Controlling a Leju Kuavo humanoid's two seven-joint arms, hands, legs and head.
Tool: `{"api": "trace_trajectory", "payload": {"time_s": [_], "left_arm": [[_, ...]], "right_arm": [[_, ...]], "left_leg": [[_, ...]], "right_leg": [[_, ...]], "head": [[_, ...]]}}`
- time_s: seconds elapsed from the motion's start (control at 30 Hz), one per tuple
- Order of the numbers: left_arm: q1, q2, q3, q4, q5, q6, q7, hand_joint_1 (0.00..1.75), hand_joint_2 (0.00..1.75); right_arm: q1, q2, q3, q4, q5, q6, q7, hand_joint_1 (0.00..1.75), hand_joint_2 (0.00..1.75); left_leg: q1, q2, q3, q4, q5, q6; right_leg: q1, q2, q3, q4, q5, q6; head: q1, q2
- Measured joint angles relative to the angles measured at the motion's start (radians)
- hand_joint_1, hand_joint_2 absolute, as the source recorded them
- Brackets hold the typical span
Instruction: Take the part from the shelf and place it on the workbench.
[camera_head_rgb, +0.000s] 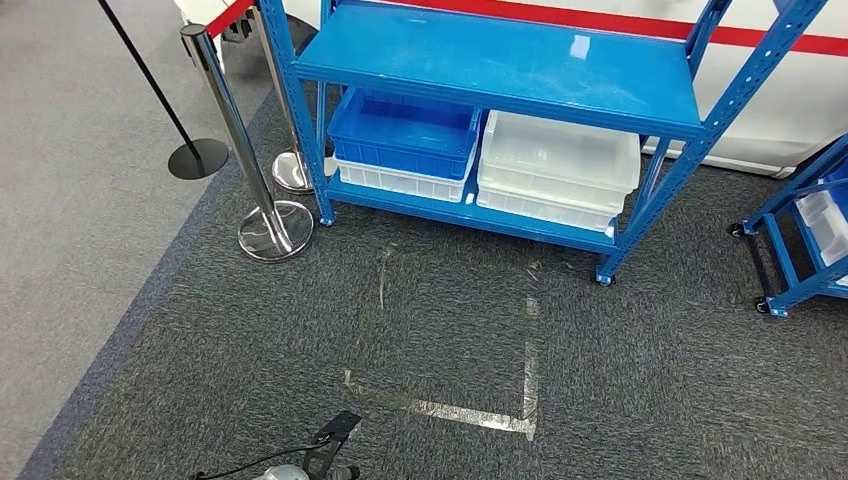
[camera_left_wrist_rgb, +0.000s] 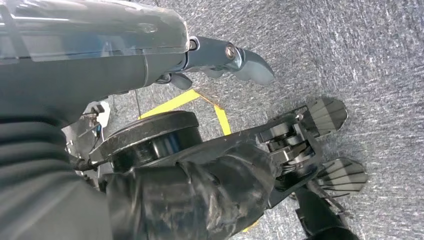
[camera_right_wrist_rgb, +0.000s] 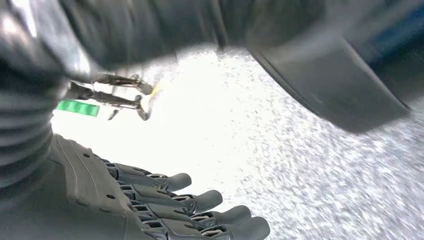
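Dark grey carpet floor (camera_head_rgb: 200, 380) with worn tape square (camera_head_rgb: 480, 400), chrome stanchions (camera_head_rgb: 262, 190) on the left. Blue shelf (camera_head_rgb: 500, 60) ahead holds a blue bin (camera_head_rgb: 400, 130) and clear bins (camera_head_rgb: 555, 165) low down; part itself can't be made out. Left robot hand (camera_left_wrist_rgb: 220, 60) and right robot hand (camera_right_wrist_rgb: 165, 205) hang over carpet well short of the shelf, fingers extended, holding nothing.

No text, label or number is legible on anything.

I'm seeing the blue shelf (camera_head_rgb: 500, 60) standing on dark carpet ahead, top deck bare and scuffed. On its bottom deck a blue bin (camera_head_rgb: 405, 130) is sitting on a white bin (camera_head_rgb: 400, 180) at left, with clear bins (camera_head_rgb: 560, 160) stacked just beside it. I can't tell which is the part.
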Motion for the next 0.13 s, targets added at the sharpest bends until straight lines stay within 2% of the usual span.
{"api": "trace_trajectory", "payload": {"time_s": [0.03, 0.07, 0.13], "left_arm": [[0.002, 0.000, 0.000, 0.000, 0.000, -0.006, 0.003, 0.00, 1.75], [0.006, 0.000, 0.000, 0.000, -0.004, -0.014, 0.006, 0.00, 1.75], [0.012, 0.000, 0.002, -0.001, -0.017, -0.026, 0.007, 0.00, 1.75]], "right_arm": [[-0.001, -0.001, -0.001, 0.000, -0.005, 0.000, 0.001, 0.00, 1.75], [0.000, -0.002, -0.003, 0.000, -0.009, 0.000, 0.001, 0.00, 1.75], [0.005, -0.002, -0.008, 0.000, -0.014, 0.000, 0.000, 0.00, 1.75]], "left_leg": [[-0.002, 0.001, 0.001, 0.001, -0.002, 0.003], [-0.004, 0.001, 0.002, 0.002, -0.004, 0.005], [-0.005, 0.000, 0.007, 0.005, -0.009, 0.007]], "right_leg": [[0.002, 0.000, -0.023, 0.048, -0.012, 0.000], [0.003, 0.000, -0.031, 0.064, -0.007, -0.001], [0.004, 0.000, -0.009, 0.021, 0.032, -0.004]], "head": [[0.000, 0.000], [0.000, 0.000], [0.000, 0.000]]}}
